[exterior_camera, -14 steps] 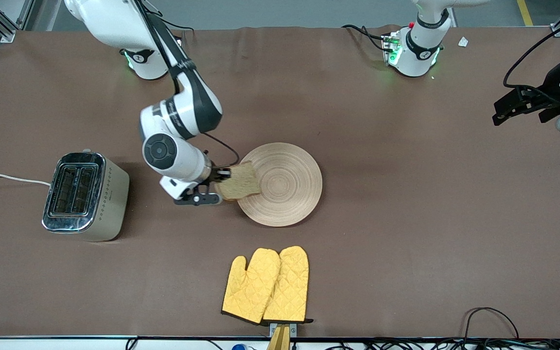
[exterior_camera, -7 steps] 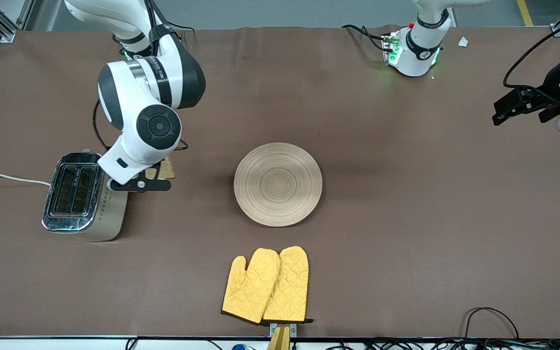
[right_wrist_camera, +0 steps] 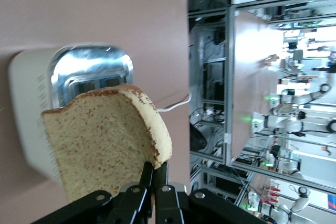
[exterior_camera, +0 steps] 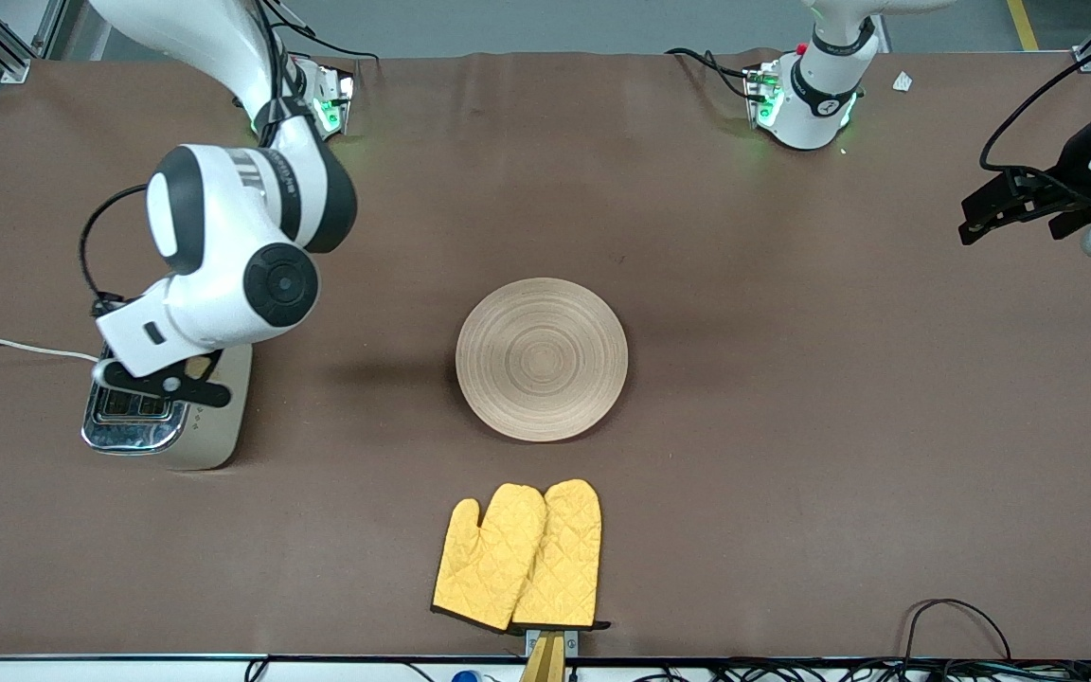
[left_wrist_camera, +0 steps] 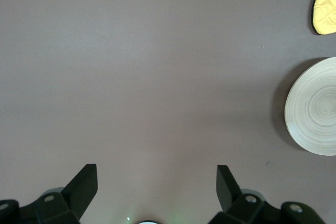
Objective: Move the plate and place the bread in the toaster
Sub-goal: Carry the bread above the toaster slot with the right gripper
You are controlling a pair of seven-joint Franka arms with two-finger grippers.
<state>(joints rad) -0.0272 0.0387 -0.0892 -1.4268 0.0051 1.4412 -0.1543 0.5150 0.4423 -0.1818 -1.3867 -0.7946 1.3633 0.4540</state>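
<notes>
While the right gripper (right_wrist_camera: 154, 174) pinched the bread (right_wrist_camera: 102, 140) over the toaster (exterior_camera: 167, 407), the plate (exterior_camera: 542, 358) lay mid-table; the left gripper (left_wrist_camera: 156, 178) waited, fingers spread, holding nothing.

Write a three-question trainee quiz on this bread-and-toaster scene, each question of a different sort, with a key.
1. True or false: the brown speckled bread slice is lying on the round light-tan wooden plate.
2. Multiple choice: the right tool is over A) the yellow quilted oven mitts, B) the chrome-topped cream toaster, C) the plate.
3. Fill in: the left tool waits over bare table at the left arm's end, its fingers ____.

Key:
1. False; the right tool grips the slice by its edge, above the toaster's slots.
2. B.
3. Open, holding nothing.
</notes>
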